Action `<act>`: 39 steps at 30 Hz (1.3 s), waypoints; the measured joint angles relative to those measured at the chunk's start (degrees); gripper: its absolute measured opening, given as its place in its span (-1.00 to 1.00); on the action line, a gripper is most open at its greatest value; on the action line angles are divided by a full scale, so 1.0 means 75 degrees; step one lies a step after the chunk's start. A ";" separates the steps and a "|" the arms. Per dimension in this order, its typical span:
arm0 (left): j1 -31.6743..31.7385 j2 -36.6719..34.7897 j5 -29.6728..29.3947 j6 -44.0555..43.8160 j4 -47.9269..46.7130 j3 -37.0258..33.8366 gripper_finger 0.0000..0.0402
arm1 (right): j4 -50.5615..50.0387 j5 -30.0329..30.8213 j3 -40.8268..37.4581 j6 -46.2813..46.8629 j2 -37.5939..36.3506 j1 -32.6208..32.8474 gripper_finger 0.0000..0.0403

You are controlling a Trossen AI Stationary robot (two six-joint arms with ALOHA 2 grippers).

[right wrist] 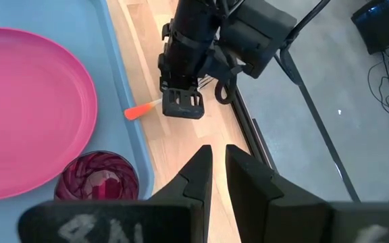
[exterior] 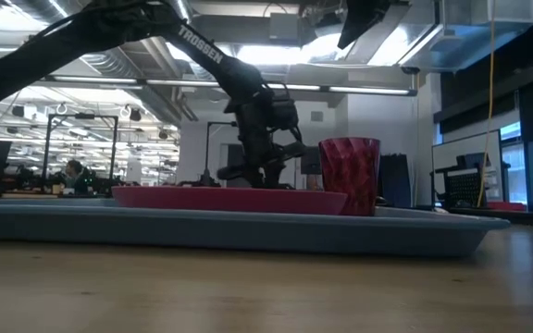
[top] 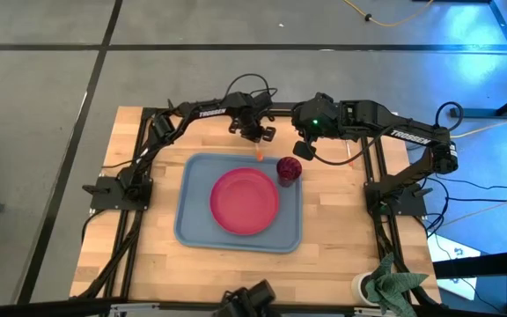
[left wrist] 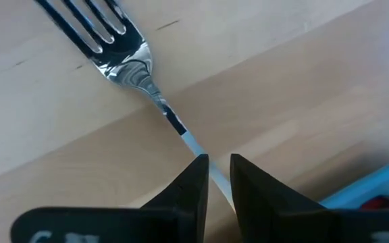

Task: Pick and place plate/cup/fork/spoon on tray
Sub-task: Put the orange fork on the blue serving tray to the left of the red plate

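Wooden worktop (top: pixel 148 255): plate (top: pixel 245 201) and cup (top: pixel 289 168) on tray (top: pixel 192 220).
Left wrist view shows left gripper (left wrist: pixel 217 162) fingers clamped on fork (left wrist: pixel 123 57) beside tray; right gripper (right wrist: pixel 217 151) hovers, fingers nearly closed, empty.

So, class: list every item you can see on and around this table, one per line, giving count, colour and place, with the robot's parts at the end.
tray: one, blue-grey, middle of the table.
plate: one, pink-red, lying in the tray.
cup: one, dark red, upright in the tray's far right corner beside the plate.
fork: one, silver head with orange handle, at the table's far edge just beyond the tray, gripped by its stem.
table: one, light wood.
white pot: one, at the near right corner.
plant: one, green, in the white pot.
left pincer: one, dark, closed on the fork's stem.
right pincer: one, dark, empty, raised beyond the cup.
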 joint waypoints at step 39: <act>0.0587 -0.0067 -0.0246 0.1566 -0.1711 0.0654 -0.72 | 0.0000 0.0055 0.0000 0.0002 0.0000 0.0000 -0.76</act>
